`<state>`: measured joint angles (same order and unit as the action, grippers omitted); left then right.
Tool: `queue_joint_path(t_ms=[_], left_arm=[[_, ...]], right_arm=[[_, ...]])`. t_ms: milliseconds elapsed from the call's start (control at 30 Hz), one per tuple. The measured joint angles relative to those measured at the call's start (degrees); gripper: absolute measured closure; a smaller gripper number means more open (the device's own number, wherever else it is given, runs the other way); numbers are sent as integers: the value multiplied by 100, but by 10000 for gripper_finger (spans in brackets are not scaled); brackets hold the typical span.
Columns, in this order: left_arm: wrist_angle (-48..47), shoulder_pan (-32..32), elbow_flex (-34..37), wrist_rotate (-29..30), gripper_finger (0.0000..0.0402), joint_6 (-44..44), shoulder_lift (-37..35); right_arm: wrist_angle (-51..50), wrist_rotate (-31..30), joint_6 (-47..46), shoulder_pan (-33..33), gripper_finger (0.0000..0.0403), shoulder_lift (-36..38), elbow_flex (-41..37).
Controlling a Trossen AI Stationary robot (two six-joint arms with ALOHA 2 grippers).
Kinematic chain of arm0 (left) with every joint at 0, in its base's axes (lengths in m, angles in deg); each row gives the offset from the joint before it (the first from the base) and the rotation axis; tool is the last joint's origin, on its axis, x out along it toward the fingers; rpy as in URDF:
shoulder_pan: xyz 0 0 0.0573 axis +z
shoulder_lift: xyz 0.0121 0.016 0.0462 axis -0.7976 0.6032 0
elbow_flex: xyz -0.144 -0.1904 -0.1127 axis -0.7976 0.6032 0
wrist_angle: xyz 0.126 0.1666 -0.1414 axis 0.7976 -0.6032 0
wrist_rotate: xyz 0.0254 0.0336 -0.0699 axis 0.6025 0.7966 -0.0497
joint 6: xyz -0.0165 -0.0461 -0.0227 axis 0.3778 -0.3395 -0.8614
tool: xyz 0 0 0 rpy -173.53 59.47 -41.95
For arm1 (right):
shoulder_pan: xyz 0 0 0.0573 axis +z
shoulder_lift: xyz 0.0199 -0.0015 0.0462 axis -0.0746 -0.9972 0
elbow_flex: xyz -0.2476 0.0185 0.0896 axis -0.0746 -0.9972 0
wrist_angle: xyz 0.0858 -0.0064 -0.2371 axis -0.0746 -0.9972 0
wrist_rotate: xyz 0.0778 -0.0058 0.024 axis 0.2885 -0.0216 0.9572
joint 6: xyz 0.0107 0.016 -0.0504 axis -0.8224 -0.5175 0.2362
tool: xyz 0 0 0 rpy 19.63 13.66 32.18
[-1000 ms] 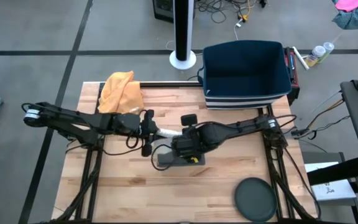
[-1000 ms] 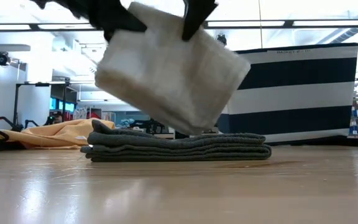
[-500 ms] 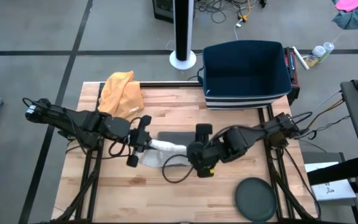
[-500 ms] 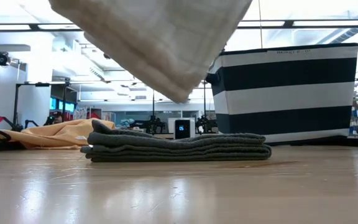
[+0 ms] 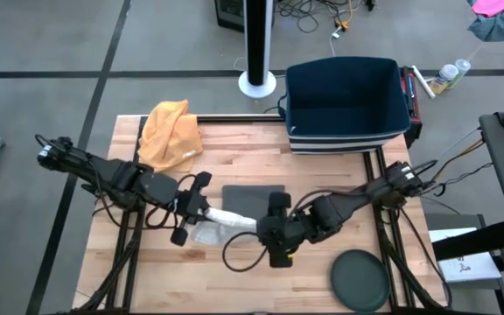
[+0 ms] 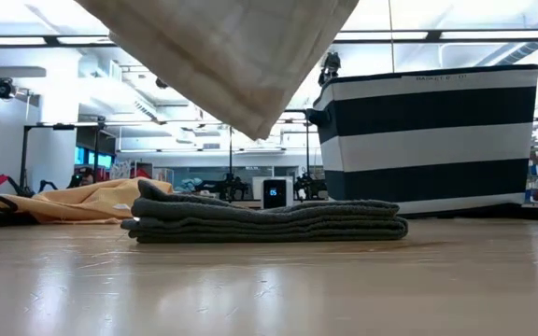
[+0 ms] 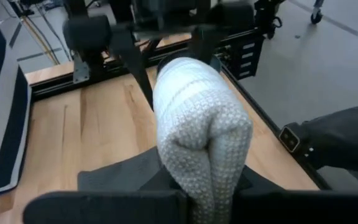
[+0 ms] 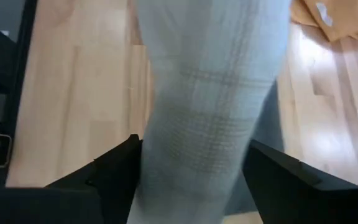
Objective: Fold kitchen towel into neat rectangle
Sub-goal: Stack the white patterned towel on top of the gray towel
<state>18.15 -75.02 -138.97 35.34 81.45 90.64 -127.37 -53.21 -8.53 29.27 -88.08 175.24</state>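
High view gives you the clearest layout: the white towel (image 5: 221, 219) is strung between the two grippers above the middle of the table (image 5: 322, 153), bunched into a narrow band. Your left gripper (image 5: 192, 208) has its fingers closed on one end of the towel. Your right gripper (image 5: 274, 229) is at the other end with its fingers spread wide; the towel passes between them, and the cloth fills the gap in the right wrist view, but the fingers are not pinching it.

Look at the fabric itself. In the left wrist view the towel (image 7: 197, 137) is a thick rolled bundle of off-white, waffle-textured weave, doubled over on itself and clamped low between the dark fingers (image 7: 104, 208). In the right wrist view the towel (image 8: 210, 93) shows a faint woven check and hangs as a loose column. From the low view you see a wide sheet of it (image 6: 222, 56) hanging down to a point, clear of the table top.

Below that point a folded grey towel (image 6: 264, 219) lies flat on the wood. Behind it stands a striped bin (image 6: 428, 140), and an orange cloth (image 5: 169, 129) lies heaped near the far left corner. A dark round disc (image 5: 360, 278) sits near the right front edge.
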Motion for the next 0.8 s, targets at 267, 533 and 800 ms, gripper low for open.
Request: queue_joint_path(t_ms=[267, 533, 800], left_arm=[[-44, -126, 0, 2, 386, -427, -17], [-108, -383, 1, 15, 386, -1062, -40], [330, -847, 156, 82, 375, -3190, 312]], right_arm=[[415, 198, 5, 24, 263, -2, -271], [299, 975, -4, 63, 376, -4, 54], [278, 2470, -3, 75, 387, 2, 162]])
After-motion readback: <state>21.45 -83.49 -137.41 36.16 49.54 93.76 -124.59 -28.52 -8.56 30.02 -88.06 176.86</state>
